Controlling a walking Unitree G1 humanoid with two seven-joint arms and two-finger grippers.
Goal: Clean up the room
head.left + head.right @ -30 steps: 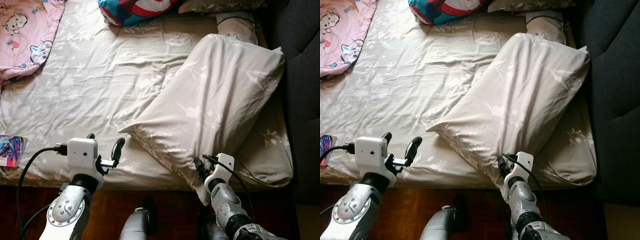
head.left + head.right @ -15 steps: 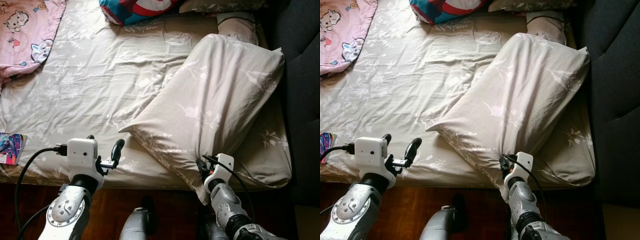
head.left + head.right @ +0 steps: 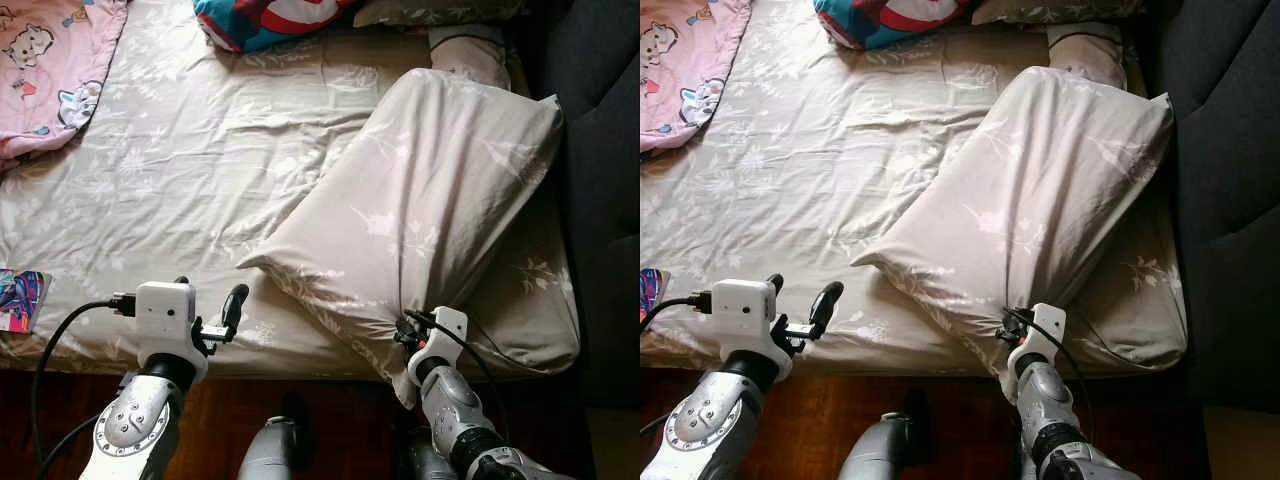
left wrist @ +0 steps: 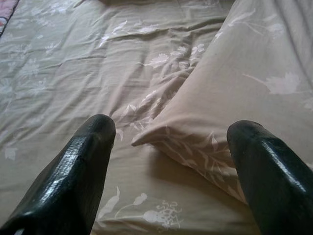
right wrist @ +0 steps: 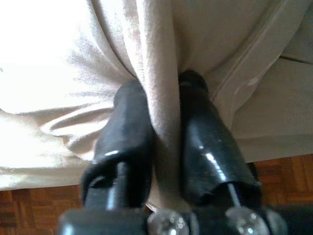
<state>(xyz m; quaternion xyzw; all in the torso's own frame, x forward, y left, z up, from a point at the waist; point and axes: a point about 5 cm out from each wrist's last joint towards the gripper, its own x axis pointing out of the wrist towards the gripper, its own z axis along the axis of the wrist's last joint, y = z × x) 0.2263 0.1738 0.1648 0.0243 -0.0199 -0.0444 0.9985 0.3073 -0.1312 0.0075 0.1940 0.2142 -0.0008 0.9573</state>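
Observation:
A large beige pillow (image 3: 430, 200) with a pale leaf print lies slanted across the right side of the bed. My right gripper (image 5: 164, 98) is shut on the cloth at the pillow's near corner, by the bed's front edge; in the left eye view that gripper (image 3: 407, 328) sits right at the corner. My left gripper (image 3: 205, 300) is open, hovering over the sheet at the bed's near edge, left of the pillow's pointed corner (image 4: 146, 139). Its two black fingers (image 4: 80, 171) stand wide apart with nothing between them.
A pink cartoon blanket (image 3: 50, 70) covers the far left of the bed. A blue and red cushion (image 3: 265, 18) and another beige pillow (image 3: 470, 50) lie at the head. A colourful booklet (image 3: 20, 298) rests at the near left edge. A dark headboard (image 3: 600, 180) runs along the right.
The pillow's far end has shifted slightly while my right gripper keeps its hold on the near corner. The left gripper stays open in about the same spot.

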